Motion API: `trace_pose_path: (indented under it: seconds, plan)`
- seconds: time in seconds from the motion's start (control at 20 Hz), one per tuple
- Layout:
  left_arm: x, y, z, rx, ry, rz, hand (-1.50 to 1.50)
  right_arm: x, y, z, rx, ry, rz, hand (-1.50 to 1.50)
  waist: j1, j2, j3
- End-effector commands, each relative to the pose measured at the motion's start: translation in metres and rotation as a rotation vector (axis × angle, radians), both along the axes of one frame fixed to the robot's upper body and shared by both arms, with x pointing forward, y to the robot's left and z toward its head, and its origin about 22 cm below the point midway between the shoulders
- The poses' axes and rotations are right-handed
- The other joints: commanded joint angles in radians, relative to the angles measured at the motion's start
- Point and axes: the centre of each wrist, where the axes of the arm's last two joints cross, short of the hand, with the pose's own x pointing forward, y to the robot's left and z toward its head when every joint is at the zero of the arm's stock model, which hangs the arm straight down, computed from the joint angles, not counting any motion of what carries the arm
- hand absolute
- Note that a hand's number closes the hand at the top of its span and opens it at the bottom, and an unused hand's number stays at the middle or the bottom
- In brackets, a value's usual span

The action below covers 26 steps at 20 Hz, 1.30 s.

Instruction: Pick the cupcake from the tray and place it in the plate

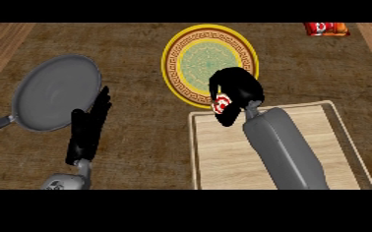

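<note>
Grey pan: a round pan (pixel 56 94) lies at the far left of the counter (pixel 138 44), its handle running off the left edge. It plays no part in the task, and nothing suggests it will get in the way.

Left robot hand: the left robot hand (pixel 88 128) stands just right of the pan with straight fingers, holding nothing. It looks to be resting; the only risk I see is a stray sweep into the pan, which seems unlikely.

Plate: a plate (pixel 174 61) with a yellow rim and a green middle sits upper centre on the counter, just beyond the tray's far edge.

Cupcake: the cupcake (pixel 221 104), showing as a red and white patch, is clasped in the right robot hand above the gap between tray and plate, near the plate's lower right rim.

Right robot hand: the right robot hand (pixel 234 91) is curled round the cupcake and hides most of it, so I cannot tell how upright it sits.

Tray: a pale wooden tray (pixel 218 162) lies lower right, under the grey forearm.

Packet: a red packet (pixel 325 28) sits at the top right, well apart.

Risk: letting go here would likely land the cupcake on the rim or the counter; it should travel further over the green middle first. A tilted release could tip it over.
</note>
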Motion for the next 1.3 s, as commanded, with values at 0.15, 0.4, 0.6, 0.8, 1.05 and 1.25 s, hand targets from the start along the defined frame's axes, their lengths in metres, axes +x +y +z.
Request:
trace_pose_path:
  seconds: [0.15,0.4,0.6,0.8,1.05,1.25]
  plan:
    - [0.012,-0.015,0.005,-0.006,-0.001,-0.074,0.0,0.013,0.06,0.052,0.004,-0.261,-0.378,1.5,0.053,0.003,0.0]
    - [0.01,-0.014,0.001,0.001,0.015,-0.088,0.0,0.013,0.099,0.091,0.092,-0.492,-0.52,1.5,0.063,0.001,-0.001]
    - [0.014,-0.015,-0.001,-0.005,0.009,-0.06,0.0,0.011,0.126,0.103,0.095,-0.63,-0.647,1.5,0.04,0.001,-0.001]
    - [0.015,-0.008,-0.003,0.005,0.002,-0.045,0.0,0.024,0.141,0.121,0.091,-0.624,-0.767,1.5,0.024,0.002,-0.001]
    - [0.008,-0.006,-0.007,0.012,0.009,-0.003,0.0,0.039,0.134,0.113,0.123,-0.57,-0.831,1.5,0.002,0.0,0.001]
    - [0.021,0.0,-0.007,-0.006,0.003,0.013,0.0,0.053,0.119,0.087,0.074,-0.559,-0.852,1.5,-0.028,0.002,0.001]
